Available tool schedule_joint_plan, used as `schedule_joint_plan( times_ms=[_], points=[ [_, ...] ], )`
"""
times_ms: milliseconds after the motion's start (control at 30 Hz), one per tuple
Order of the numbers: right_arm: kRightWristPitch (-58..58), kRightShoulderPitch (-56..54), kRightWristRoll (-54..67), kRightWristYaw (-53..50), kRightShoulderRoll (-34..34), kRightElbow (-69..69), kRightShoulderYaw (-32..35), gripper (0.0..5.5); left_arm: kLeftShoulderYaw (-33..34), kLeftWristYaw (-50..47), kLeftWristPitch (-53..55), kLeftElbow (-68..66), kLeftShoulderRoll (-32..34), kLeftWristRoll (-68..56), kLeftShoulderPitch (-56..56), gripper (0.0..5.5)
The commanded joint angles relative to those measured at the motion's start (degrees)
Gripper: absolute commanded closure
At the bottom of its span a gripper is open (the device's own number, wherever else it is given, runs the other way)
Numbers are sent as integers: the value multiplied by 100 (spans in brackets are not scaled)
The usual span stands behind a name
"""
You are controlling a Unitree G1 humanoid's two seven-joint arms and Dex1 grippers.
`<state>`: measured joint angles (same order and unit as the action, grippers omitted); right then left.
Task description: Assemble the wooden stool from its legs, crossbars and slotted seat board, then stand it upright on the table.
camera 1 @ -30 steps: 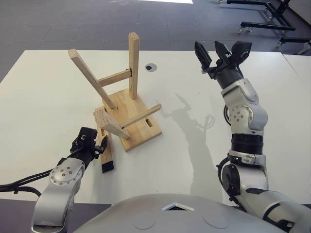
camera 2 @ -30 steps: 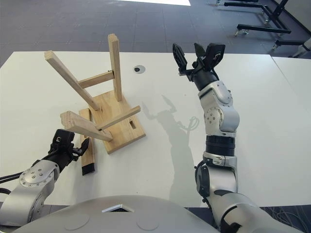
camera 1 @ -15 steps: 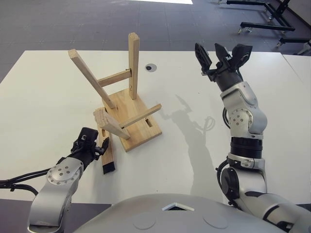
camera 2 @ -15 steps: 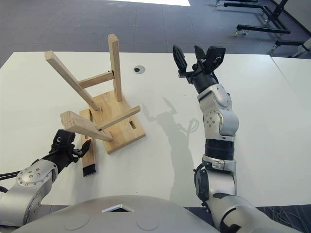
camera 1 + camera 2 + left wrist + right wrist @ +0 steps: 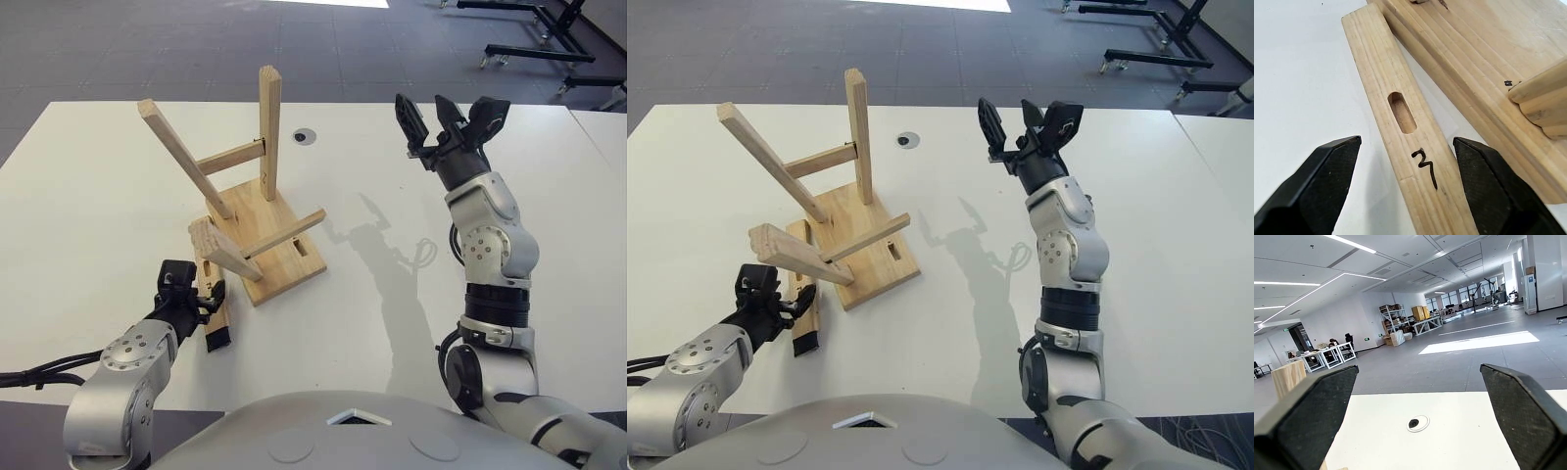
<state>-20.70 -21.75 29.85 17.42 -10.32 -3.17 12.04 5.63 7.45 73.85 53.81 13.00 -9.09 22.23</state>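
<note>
Stool [image 5: 268, 137] is half-built and upside down on the table [image 5: 88, 206], with the seat board [image 5: 284, 250] flat and three legs poking up. The loose leg [image 5: 1400, 105] lies flat just beside the board's edge. It looks like stiff, light softwood, smooth but not slippery, so I'd pinch its long sides near the slot. The left gripper [image 5: 1405, 143] is partly open, straddling it. The right gripper [image 5: 449, 117] is spread, up in the air well apart.

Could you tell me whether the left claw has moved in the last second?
Yes, slightly: the left claw has edged closer over the loose leg lying beside the seat board.
</note>
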Motion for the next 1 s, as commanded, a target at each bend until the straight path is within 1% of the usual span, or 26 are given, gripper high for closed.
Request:
schedule_joint_plan(
  times_ms=[33,167,300,367,467,633,833,1000],
  points=[
    [-64,-53,66,-62,-4,-43,85,90,-92,-60,206,-63,-16,1,183,205],
    [-56,-59,73,-77,20,-67,77,90,25,23,64,-307,75,-25,258,205],
    [-23,-35,61,-77,11,-65,79,90,404,156,-248,-723,258,-16,298,205],
    [-4,-53,51,-74,19,-42,68,90,524,217,-572,-990,296,-17,313,229],
    [21,-101,48,-68,30,-10,53,90,569,329,-1098,-1226,270,-66,440,282],
    [68,-174,38,-36,17,81,48,90,569,377,-1510,-1559,246,-111,503,341],
    [134,-256,-3,1,51,186,-20,90,289,420,-1670,-1789,404,-97,300,343],
    [202,-211,-32,-28,72,179,-46,90,318,510,-1750,-1925,528,-196,175,343]
  ],
)
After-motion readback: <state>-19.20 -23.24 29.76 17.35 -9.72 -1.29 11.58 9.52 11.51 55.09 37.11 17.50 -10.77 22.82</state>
